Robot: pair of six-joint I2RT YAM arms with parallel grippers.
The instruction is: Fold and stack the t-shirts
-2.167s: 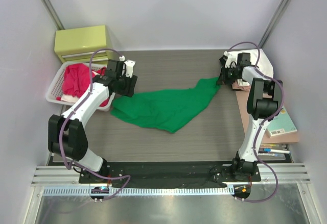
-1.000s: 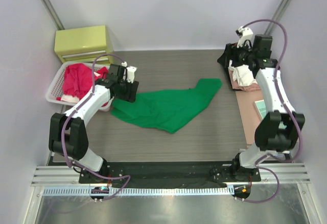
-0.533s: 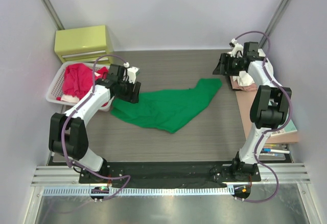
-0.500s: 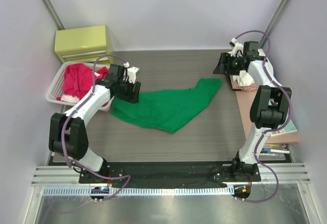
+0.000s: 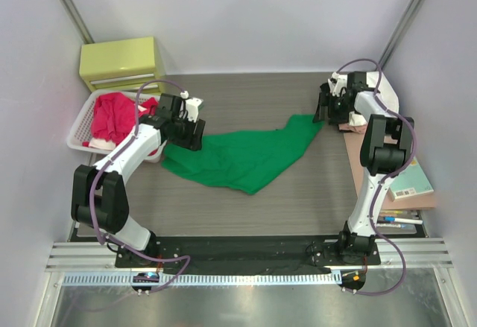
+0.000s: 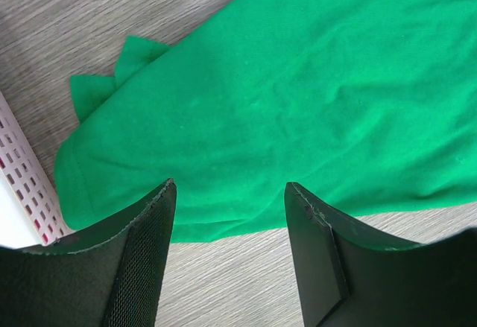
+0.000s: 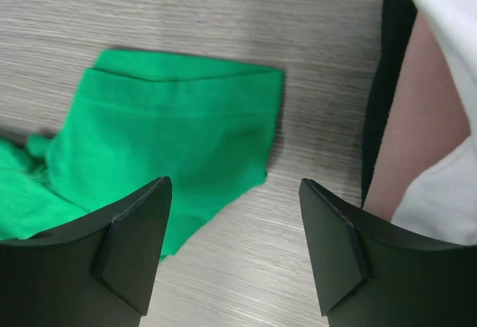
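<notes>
Right now the green t-shirt (image 5: 246, 156) lies on the grey wood-grain tabletop (image 5: 246, 215), bright and plain, spread out flat but rumpled. It runs as a long slanted band from beside the white slatted basket (image 5: 78, 137) on my left up to the far right, with one corner pointing toward my bases. My left wrist view shows soft creases across the cloth (image 6: 298, 96) and two small points of fabric sticking out at its far edge. In my right wrist view its end (image 7: 171, 141) is squared off, with a stitched hem line running along it.

My left jaws are partly open and hold nothing. They hang over the shirt's left end, whose near edge runs across the gap between the two fingers, and the basket wall (image 6: 19, 185) is just beside the left finger.

My right jaws are wide open and also empty. They sit over the shirt's far right end: the green corner lies ahead of the left finger and reaches partway into the gap. Past the right finger is the stack of black (image 7: 387, 81), pale pink (image 7: 417, 141) and white (image 7: 447, 14) t-shirts. I cannot tell whether either pair of fingers touches the cloth.

Red t-shirts (image 5: 112, 115) are heaped in the basket.
</notes>
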